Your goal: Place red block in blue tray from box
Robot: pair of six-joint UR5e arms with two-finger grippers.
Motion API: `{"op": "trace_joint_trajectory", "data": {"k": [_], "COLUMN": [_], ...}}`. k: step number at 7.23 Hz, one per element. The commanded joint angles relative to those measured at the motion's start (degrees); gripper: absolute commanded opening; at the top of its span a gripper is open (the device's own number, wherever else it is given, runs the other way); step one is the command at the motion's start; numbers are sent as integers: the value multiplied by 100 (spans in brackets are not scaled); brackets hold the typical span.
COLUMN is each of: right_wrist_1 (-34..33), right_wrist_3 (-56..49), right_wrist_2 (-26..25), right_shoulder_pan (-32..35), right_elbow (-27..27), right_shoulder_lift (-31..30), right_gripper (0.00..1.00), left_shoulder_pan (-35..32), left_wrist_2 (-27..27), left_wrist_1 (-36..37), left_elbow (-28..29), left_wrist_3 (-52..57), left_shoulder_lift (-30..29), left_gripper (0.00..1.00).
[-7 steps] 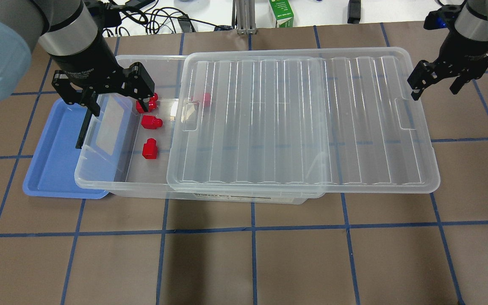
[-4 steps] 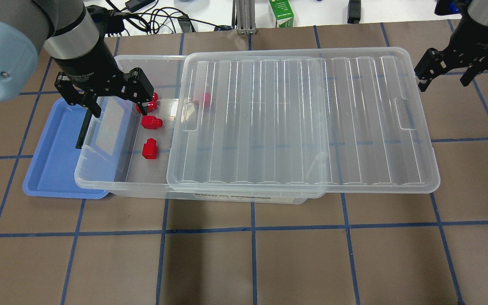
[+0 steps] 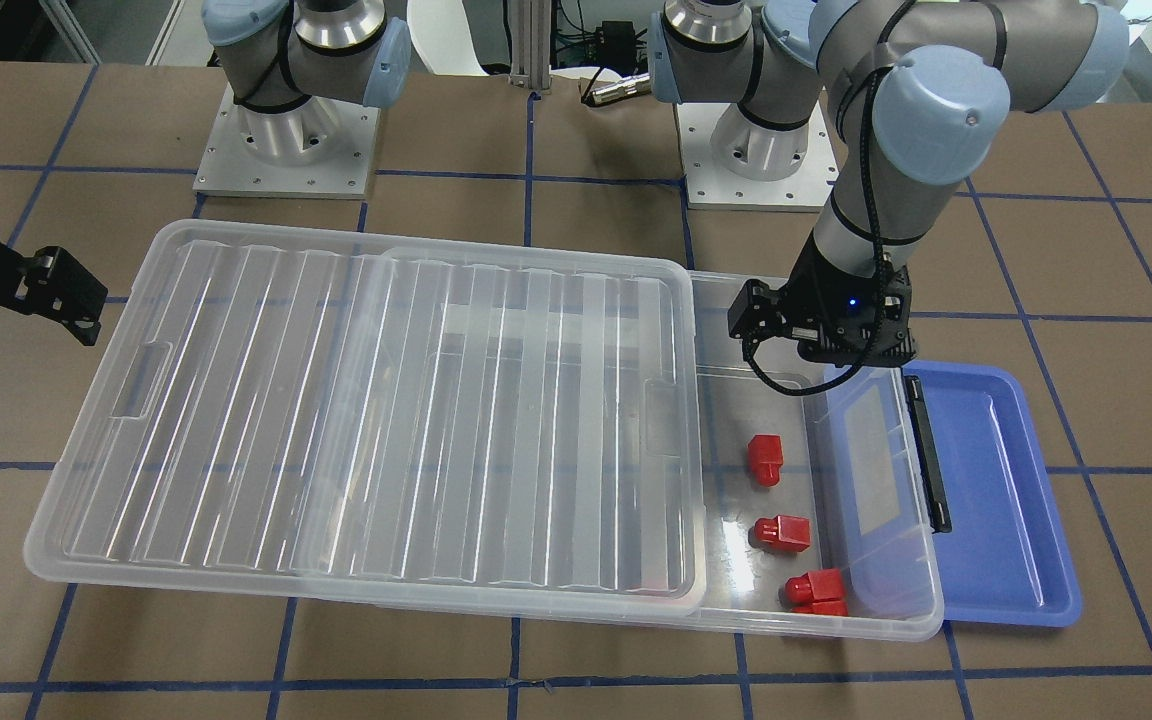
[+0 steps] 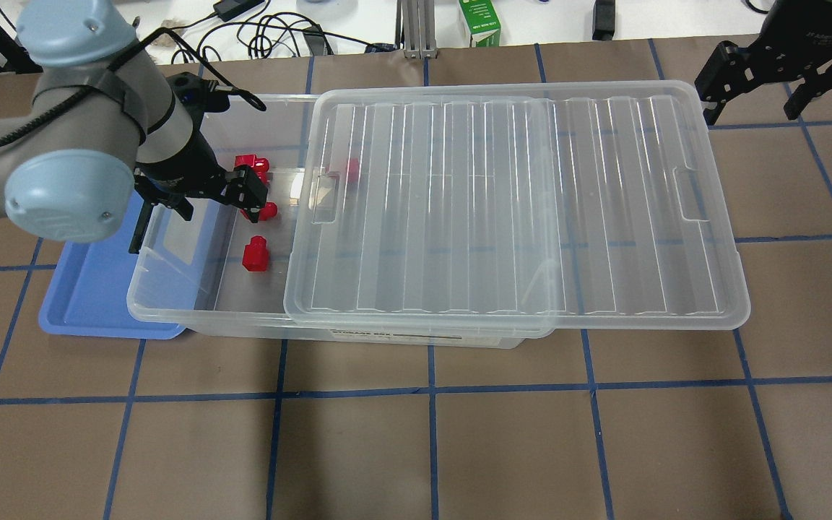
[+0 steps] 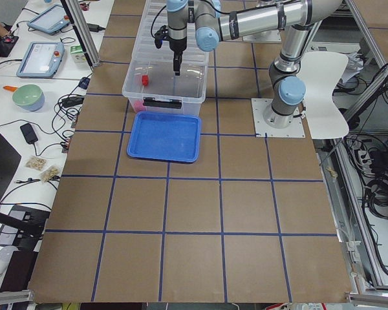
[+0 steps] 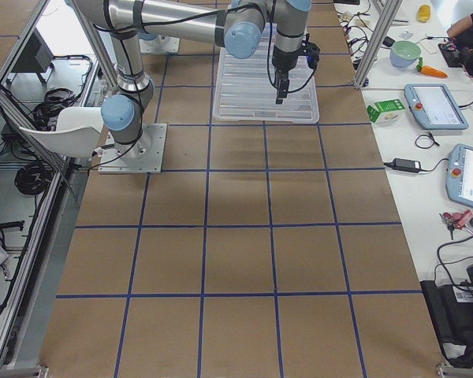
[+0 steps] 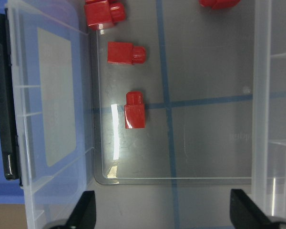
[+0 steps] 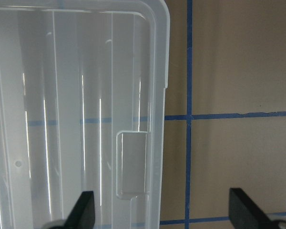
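Observation:
The clear box point(image 4: 170, 314) has its ribbed lid point(image 4: 517, 209) slid aside, so the end by the blue tray point(image 4: 91, 289) is uncovered. Several red blocks lie in that end: one point(image 4: 255, 256) alone, one point(image 4: 266, 211) partly behind a finger, a pair point(image 4: 251, 163), and one point(image 4: 351, 168) under the lid. They also show in the left wrist view point(image 7: 135, 109). My left gripper point(image 4: 215, 198) is open and empty above these blocks. My right gripper point(image 4: 752, 108) is open and empty, beyond the lid's far right corner.
The box's black latch point(image 4: 140, 224) hangs over the tray's inner edge. A green carton point(image 4: 479, 22) and cables point(image 4: 271, 36) lie past the table's far edge. The arm bases point(image 3: 766, 150) stand behind the box in the front-facing view.
My left gripper has moved nearer over the box's open end, now over the middle block, and its elbow has swung into view. My right gripper has drawn back from the lid.

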Motion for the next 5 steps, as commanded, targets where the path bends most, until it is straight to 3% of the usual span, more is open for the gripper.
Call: {"op": "trace_joint_trajectory", "data": {"k": [1,5], "right_wrist_1": [44,53], "right_wrist_3": [-1,-1], "right_wrist_2": [22,-4], "right_shoulder_pan": [84,76], "right_elbow": [-43,36], "right_shoulder_lift": [26,35], "right_gripper": [100,100], "left_shoulder_pan": [-40,3], "left_wrist_2": [3,-14], "left_wrist_1": [738,1214], "left_elbow": [-562,-714], "left_wrist_3": [-231,-373], "left_shoulder_lift": [-110,-400], "left_gripper": [100,100]}}
